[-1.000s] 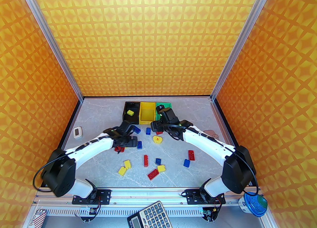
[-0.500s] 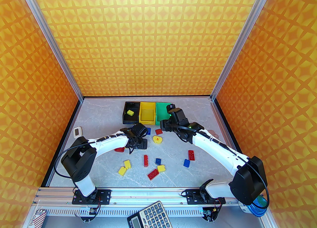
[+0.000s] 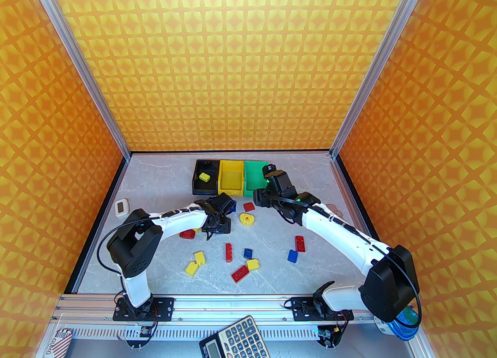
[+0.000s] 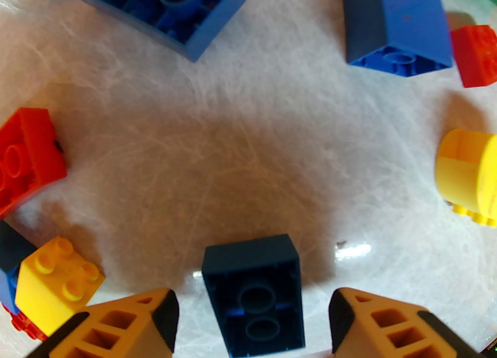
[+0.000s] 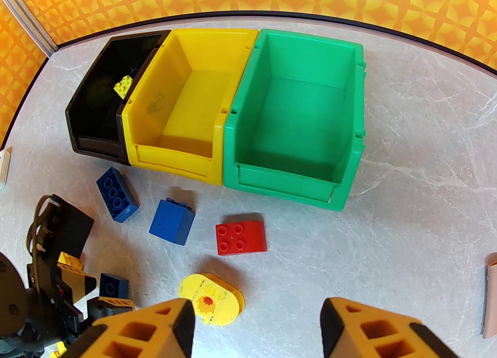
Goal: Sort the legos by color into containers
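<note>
Down low in the left wrist view, the left gripper (image 4: 254, 310) stands released. Its orange fingers (image 4: 155, 321) straddle an upturned dark blue brick (image 4: 252, 290) at the bottom edge, with a gap on each side. Bare table (image 4: 240, 135) lies open mid-frame. A hollow-side-up blue brick (image 4: 159, 3) sits upper left, a red brick (image 4: 27, 158) at the left edge and a yellow brick (image 4: 58, 282) lower left.

From the right wrist, the right gripper (image 5: 256, 311) hangs spread wide above the table, the round yellow piece (image 5: 211, 302) just beside its left-of-frame finger. The black bin (image 5: 93, 143), yellow bin (image 5: 174, 154) and green bin (image 5: 287, 189) touch side by side across the upper frame. A small yellow brick (image 5: 124, 84) lies in the black bin. Open table lies right of the green bin.

From above, loose bricks, among them a long red brick (image 3: 229, 252), scatter across the table's lower middle. The bins sit mid-way along its far edge, with open table either side.
</note>
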Robot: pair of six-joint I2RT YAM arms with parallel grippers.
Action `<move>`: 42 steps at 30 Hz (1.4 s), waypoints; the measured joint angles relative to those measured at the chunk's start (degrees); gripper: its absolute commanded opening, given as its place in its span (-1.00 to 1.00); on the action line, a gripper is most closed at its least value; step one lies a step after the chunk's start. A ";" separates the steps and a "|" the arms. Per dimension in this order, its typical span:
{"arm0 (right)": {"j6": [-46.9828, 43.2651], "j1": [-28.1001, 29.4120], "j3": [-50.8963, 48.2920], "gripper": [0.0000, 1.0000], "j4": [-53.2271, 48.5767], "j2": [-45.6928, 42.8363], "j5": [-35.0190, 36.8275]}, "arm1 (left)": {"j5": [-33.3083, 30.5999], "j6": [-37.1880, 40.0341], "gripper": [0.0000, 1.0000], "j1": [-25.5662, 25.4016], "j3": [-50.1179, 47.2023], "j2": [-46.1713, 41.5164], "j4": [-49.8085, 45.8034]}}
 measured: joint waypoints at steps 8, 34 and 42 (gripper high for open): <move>-0.02 0.00 -0.37 0.10 -0.66 -1.09 1.07 | 0.02 1.14 -0.25 0.00 1.88 1.88 -0.04; -0.22 -0.74 -6.97 0.09 -3.65 -13.99 5.38 | -1.44 12.48 -0.41 5.27 30.32 5.55 -7.37; 0.04 -0.74 -9.73 0.07 -4.61 -16.39 5.25 | -1.53 16.85 -0.41 10.27 43.28 16.17 -5.62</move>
